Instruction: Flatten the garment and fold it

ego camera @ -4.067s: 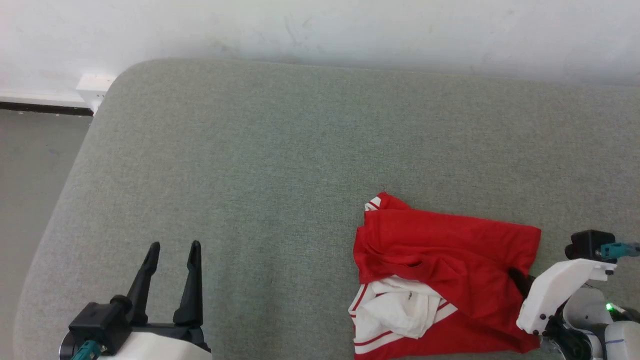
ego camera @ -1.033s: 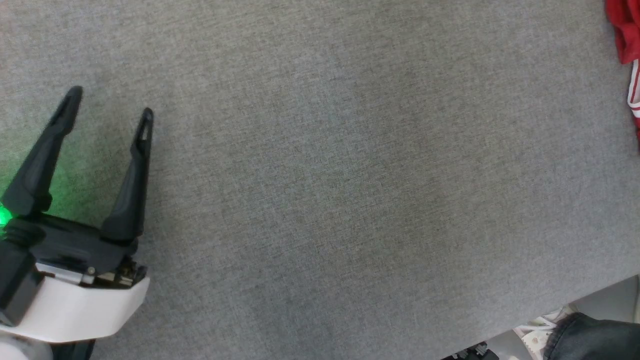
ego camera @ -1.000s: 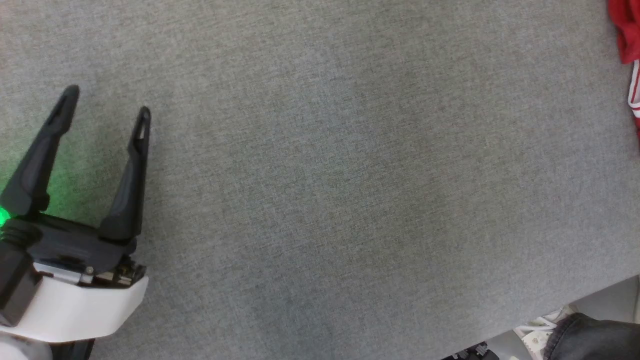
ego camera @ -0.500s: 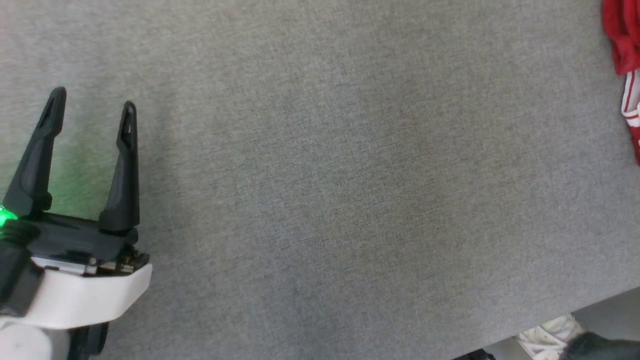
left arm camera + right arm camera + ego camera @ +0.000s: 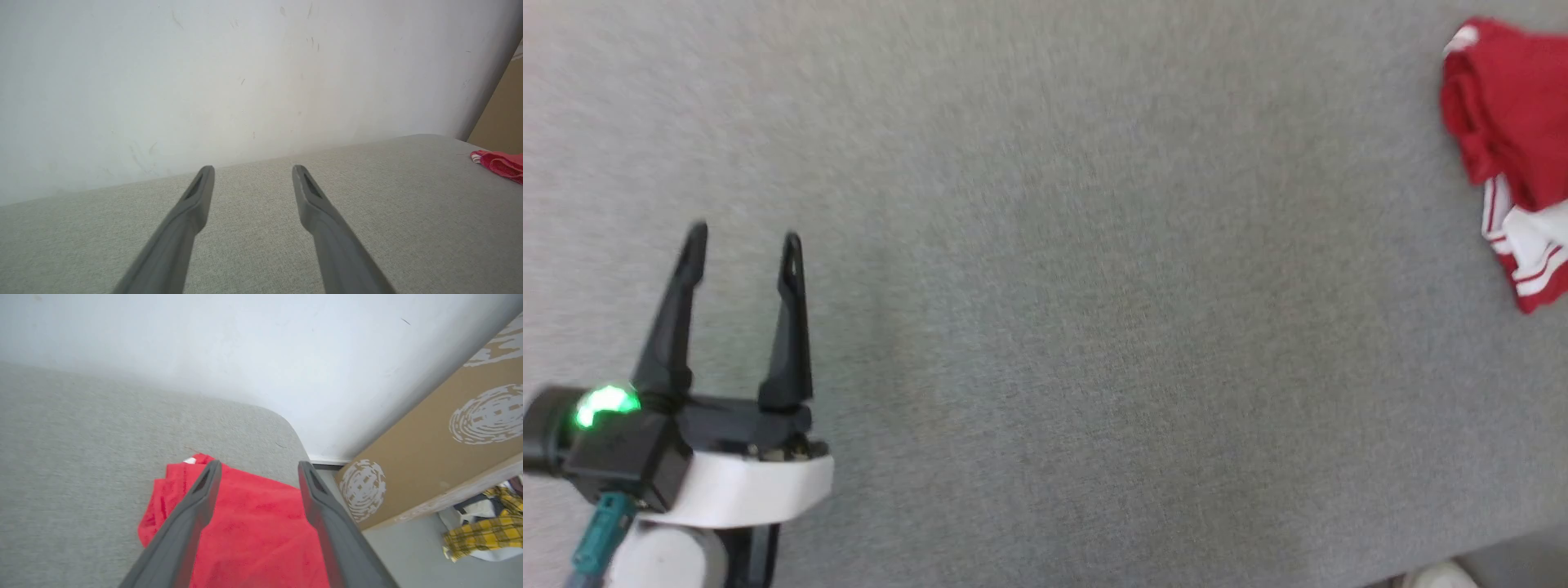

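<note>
The red garment (image 5: pixel 1507 139) with white, red-striped trim lies bunched at the right edge of the head view, cut off by the frame. It shows small and far right in the left wrist view (image 5: pixel 500 164). My left gripper (image 5: pixel 742 241) is open over bare grey fabric at the lower left, far from the garment. In the right wrist view my right gripper (image 5: pixel 259 467) is open, its fingers apart above the red garment (image 5: pixel 253 522), holding nothing. The letters and number are hidden.
The grey upholstered surface (image 5: pixel 1045 310) spreads across the head view, its front edge at the lower right. A white wall (image 5: pixel 245 81) stands behind it. A brown patterned cardboard box (image 5: pixel 441 449) and yellow plaid clothing (image 5: pixel 482 535) sit on the floor to the right.
The head camera has shifted, so more of the garment shows at the right. The left gripper stays open. The person's dark clothing at the lower right has left the picture.
</note>
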